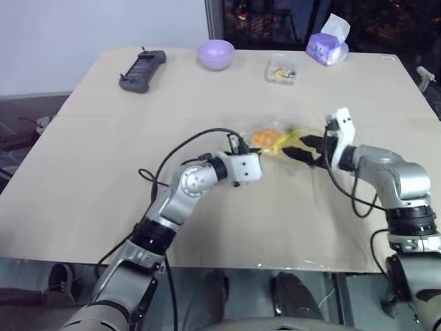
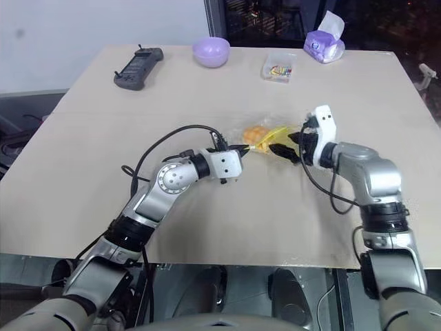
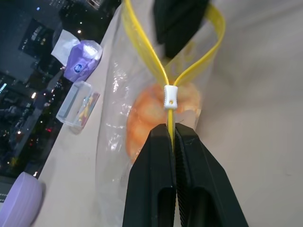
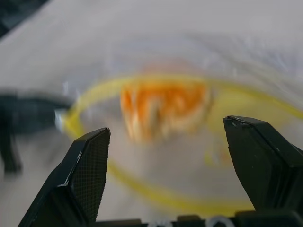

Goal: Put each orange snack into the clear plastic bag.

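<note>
Nearest me, the left gripper (image 3: 171,137) pinches the clear plastic bag (image 3: 118,94) by its zip (orange snack (image 3: 156,113) inside), right gripper (image 4: 165,142) gaping at its mouth; bag could sag shut.

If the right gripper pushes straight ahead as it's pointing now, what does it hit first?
Most likely the clear plastic bag: the open right gripper faces its yellow-rimmed mouth, with the orange snack just inside. Depth is unclear.
</note>
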You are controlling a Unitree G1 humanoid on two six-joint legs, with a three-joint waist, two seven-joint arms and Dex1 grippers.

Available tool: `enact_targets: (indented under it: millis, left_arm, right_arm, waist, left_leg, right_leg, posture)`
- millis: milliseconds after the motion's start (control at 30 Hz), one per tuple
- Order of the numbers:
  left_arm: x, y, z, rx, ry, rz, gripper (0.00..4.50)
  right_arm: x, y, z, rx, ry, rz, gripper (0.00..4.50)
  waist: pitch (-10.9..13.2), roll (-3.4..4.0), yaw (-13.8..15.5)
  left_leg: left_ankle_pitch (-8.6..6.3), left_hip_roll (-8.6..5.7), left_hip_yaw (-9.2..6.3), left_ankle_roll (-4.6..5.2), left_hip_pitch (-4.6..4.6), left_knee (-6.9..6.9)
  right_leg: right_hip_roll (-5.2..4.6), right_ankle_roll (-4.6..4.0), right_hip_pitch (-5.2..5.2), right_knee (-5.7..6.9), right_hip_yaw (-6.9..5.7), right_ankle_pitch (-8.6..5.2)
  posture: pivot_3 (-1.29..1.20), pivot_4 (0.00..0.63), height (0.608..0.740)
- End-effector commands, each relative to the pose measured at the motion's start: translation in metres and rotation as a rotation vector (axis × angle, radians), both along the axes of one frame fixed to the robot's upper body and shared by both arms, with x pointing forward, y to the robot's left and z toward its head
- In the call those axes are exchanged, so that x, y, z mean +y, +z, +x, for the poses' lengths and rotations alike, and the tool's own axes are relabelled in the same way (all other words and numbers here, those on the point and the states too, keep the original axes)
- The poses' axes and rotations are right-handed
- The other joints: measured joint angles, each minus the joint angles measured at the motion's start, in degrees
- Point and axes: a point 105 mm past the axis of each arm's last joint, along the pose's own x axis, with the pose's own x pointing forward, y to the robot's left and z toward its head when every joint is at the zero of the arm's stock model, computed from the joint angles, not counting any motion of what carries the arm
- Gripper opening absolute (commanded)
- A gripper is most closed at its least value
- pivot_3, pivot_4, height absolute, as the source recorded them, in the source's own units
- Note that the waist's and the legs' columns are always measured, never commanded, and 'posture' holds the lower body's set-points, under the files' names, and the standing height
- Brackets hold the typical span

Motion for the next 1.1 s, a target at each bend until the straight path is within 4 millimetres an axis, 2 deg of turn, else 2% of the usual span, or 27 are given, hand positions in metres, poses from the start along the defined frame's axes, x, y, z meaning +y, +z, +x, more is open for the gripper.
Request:
enact_targets:
  millis: [33, 200, 300, 400, 567, 767, 867, 967, 1100]
  left_arm:
    - [0.001, 0.013, 0.001, -0.036, 0.003, -0.035, 0.00]
    - [0.002, 0.011, 0.000, -0.028, 0.003, -0.038, 0.00]
    - [0.002, 0.011, 0.001, -0.027, 0.002, -0.038, 0.00]
    - [0.001, 0.011, 0.000, -0.025, 0.000, -0.036, 0.00]
    - [0.001, 0.012, 0.001, -0.027, -0.002, -0.033, 0.00]
    - [0.003, 0.012, 0.001, -0.029, 0.006, -0.031, 0.00]
    - [0.004, 0.012, 0.002, -0.030, 0.011, -0.032, 0.00]
    - [0.005, 0.013, 0.002, -0.030, 0.015, -0.033, 0.00]
    - [0.004, 0.012, 0.001, -0.030, 0.015, -0.035, 0.00]
  right_arm:
    - [-0.025, -0.006, -0.021, -0.149, 0.134, -0.262, 4.12]
    - [-0.080, -0.013, -0.008, -0.218, 0.029, -0.522, 4.12]
    - [-0.101, -0.011, 0.008, -0.289, -0.054, -0.656, 4.12]
    - [-0.094, -0.005, 0.023, -0.389, -0.086, -0.685, 4.12]
    - [-0.062, 0.005, 0.044, -0.595, -0.067, -0.747, 4.12]
    - [-0.042, 0.018, 0.048, -0.705, -0.013, -0.729, 4.12]
    - [-0.042, 0.023, 0.049, -0.754, -0.005, -0.754, 3.37]
    - [-0.042, 0.026, 0.047, -0.769, 0.012, -0.772, 1.88]
    - [-0.042, 0.023, 0.042, -0.772, 0.048, -0.799, 0.42]
  waist:
    - [0.0, 0.00, 0.2]
    - [0.0, 0.00, -0.3]
    - [0.0, 0.00, -0.2]
    - [0.0, 0.00, -0.3]
    - [0.0, 0.00, -0.1]
    - [0.0, 0.01, 0.3]
    - [0.0, 0.01, 0.2]
    - [0.0, 0.01, 0.0]
    - [0.0, 0.01, -0.1]
  left_leg:
    - [0.00, 0.01, -0.02, 0.00, -0.02, 0.00]
    - [0.00, 0.01, 0.14, 0.00, 0.09, 0.03]
    - [0.00, 0.08, 0.08, -0.01, 0.09, 0.01]
    - [0.01, 0.06, 0.16, -0.02, 0.10, 0.01]
    - [0.03, 0.06, 0.15, -0.05, 0.09, 0.00]
    - [0.13, -0.02, 0.10, -0.22, 0.00, 0.01]
    - [0.13, -0.01, 0.09, -0.22, 0.01, 0.01]
    - [0.13, 0.00, 0.09, -0.22, 0.02, 0.01]
    - [0.13, 0.00, 0.10, -0.22, 0.02, 0.01]
  right_leg:
    - [0.01, 0.01, -0.01, -0.03, -0.03, 0.00]
    - [-0.01, 0.01, 0.02, 0.02, 0.12, 0.00]
    - [0.06, 0.01, 0.01, 0.03, 0.07, 0.00]
    - [0.04, 0.01, 0.01, 0.02, 0.15, 0.00]
    - [0.04, 0.01, 0.00, 0.00, 0.14, 0.00]
    - [-0.06, 0.01, 0.01, -0.07, 0.08, 0.00]
    - [-0.04, 0.00, 0.01, -0.06, 0.07, 0.00]
    - [-0.03, 0.00, 0.00, -0.04, 0.08, 0.00]
    - [-0.03, 0.00, 0.00, -0.04, 0.09, 0.00]
  posture:
    - [0.00, 0.150, 0.740]
    - [0.00, 0.150, 0.740]
    - [0.00, 0.150, 0.740]
    - [0.00, 0.150, 0.740]
    - [0.00, 0.150, 0.740]
    - [0.00, 0.150, 0.740]
    - [0.00, 0.150, 0.740]
    - [0.00, 0.150, 0.740]
    - [0.00, 0.150, 0.740]
